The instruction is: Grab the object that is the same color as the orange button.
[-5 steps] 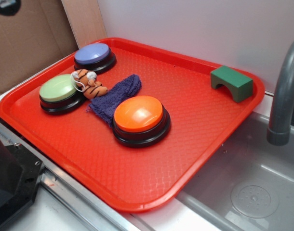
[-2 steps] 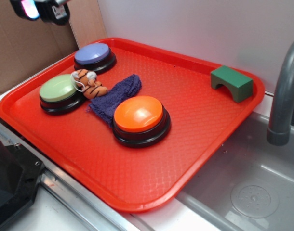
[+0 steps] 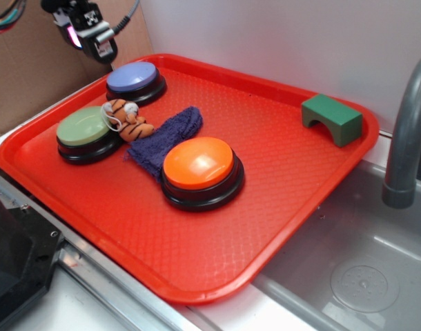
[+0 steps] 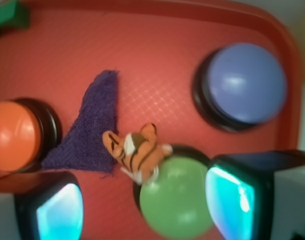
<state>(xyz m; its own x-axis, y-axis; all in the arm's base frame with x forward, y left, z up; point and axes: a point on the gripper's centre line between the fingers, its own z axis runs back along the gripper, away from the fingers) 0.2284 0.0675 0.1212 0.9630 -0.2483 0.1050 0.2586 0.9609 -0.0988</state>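
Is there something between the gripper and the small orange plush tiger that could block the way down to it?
Nothing visible blocks it. The gripper hangs above the tray's far left corner, near the blue-purple dome button. The striped orange plush tiger lies exposed from above, leaning on the green dome button with the purple cloth beside it.

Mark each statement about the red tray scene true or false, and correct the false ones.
1. The plush tiger lies against the green button. True.
2. The gripper is holding the tiger. False: it hangs above the tray's far left edge, near the blue-purple button, holding nothing.
3. The purple cloth lies beside the orange button. True.
4. The green block sits in the sink. False: it stands on the red tray, in its far right corner.
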